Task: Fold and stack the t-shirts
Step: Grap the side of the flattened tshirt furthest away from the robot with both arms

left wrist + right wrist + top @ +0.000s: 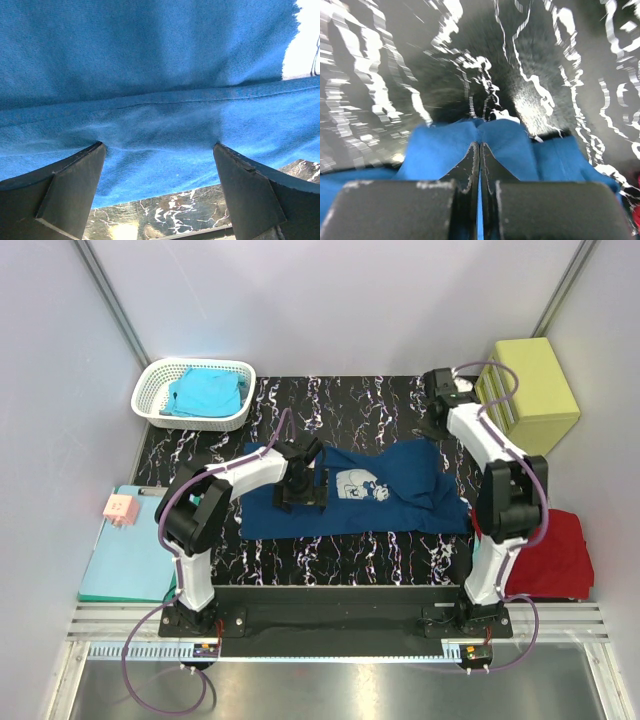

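Black marbled tabletop (380, 400) takes up the middle of the top view. The navy tee (400, 495) is spread across its centre, print facing up, and the right side is pretty bunched. The red tee (555, 550) sits at lower right beside the right arm. The turquoise tee (205, 390) is in the white basket (150, 390) at upper left. Left hand (302, 495) is down on the navy tee just left of the print, spread wide, gripping nothing. Right hand (479, 146) is clenched tight, pinching navy tee cloth near its upper right corner.
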Controlling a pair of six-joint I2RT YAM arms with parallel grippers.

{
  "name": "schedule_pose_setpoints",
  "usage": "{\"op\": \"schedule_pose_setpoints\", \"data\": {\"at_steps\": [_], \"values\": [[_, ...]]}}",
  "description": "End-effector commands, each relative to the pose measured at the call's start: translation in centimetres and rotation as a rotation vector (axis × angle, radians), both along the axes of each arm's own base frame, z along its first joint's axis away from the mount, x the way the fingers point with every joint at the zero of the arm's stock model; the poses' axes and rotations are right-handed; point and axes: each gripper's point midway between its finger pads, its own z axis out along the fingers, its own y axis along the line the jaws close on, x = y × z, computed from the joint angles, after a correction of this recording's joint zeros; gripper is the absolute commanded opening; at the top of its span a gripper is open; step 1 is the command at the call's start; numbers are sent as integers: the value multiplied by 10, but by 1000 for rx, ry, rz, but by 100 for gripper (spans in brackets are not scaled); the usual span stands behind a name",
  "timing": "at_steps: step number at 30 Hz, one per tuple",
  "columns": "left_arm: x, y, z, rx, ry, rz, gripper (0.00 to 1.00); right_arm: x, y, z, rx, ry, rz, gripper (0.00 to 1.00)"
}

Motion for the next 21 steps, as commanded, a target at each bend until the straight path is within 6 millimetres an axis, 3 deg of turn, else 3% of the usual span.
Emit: {"op": "schedule_pose_setpoints", "data": {"at_steps": [1,5,11,14,17,21], "values": [[-10,-18,-20,-58,41,-21,99,-6,-11,77,-18,-161,-30,0],[-1,-17,-14,-56,20,-14,99,-18,-15,89,-29,-171,-28,0],[43,-4,15,-90,-54,86,99,-33,-19,87,-38,-159,-34,0],[80,13,39,-123,-111,162,99,-39,-22,93,-42,-174,-36,0],[112,45,55,-116,-157,252,99,-44,-23,100,-42,-189,-33,0],[140,79,69,-83,-212,332,99,-47,-23,102,-44,-192,-28,0]]}}
